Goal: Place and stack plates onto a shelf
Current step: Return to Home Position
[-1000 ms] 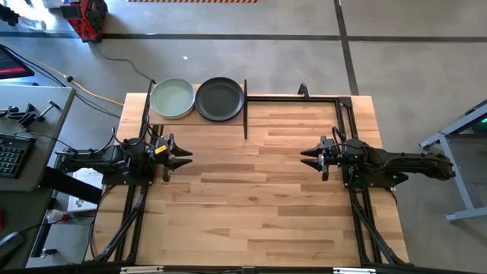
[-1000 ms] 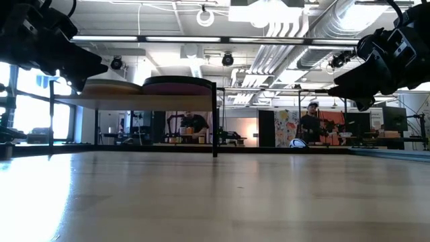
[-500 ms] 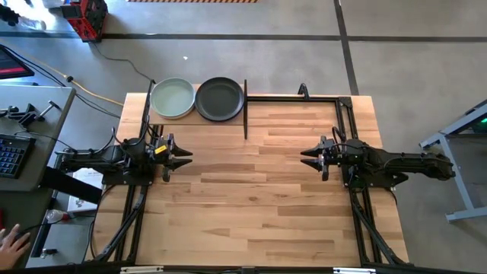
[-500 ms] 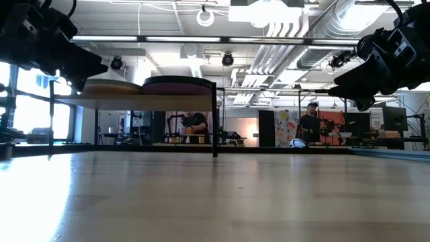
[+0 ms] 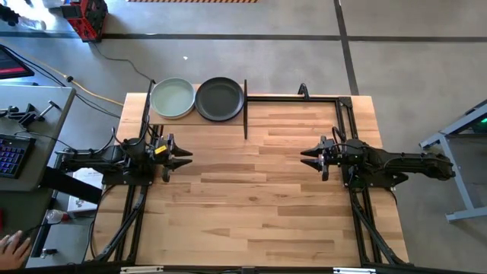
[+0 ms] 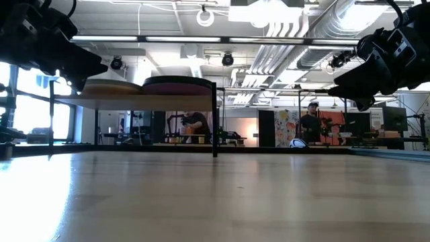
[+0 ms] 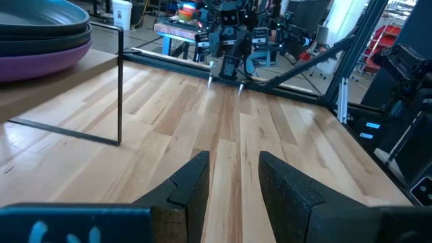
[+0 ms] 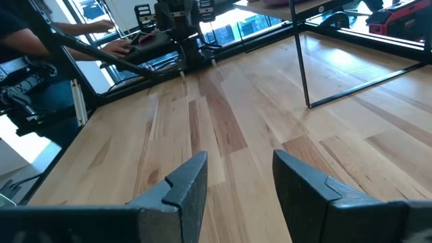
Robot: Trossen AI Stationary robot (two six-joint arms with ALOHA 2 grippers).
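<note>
Two stacks of plates stand on the shelf (image 6: 134,102) at the table's far left corner. From above, a sage green plate (image 5: 172,98) tops the left stack and a dark grey plate (image 5: 220,99) the right one. In the left wrist view, dark grey plates (image 7: 40,30) rest on a purple plate (image 7: 37,61). My left gripper (image 5: 185,157) hovers open above the table, nearer than the shelf. My right gripper (image 5: 304,157) hovers open on the table's right side, facing it. Both show open in their wrist views (image 7: 233,182) (image 8: 239,182).
The shelf's thin black post (image 5: 245,106) stands at its right end. A black metal frame (image 5: 304,97) runs along the table's far edge. Bare wooden tabletop (image 5: 251,198) lies between the grippers. A person's hand (image 5: 7,245) shows off the table's near left corner.
Both arms have kept still and the plates have not moved. A person's hand has come into view beside the table's near left corner.
</note>
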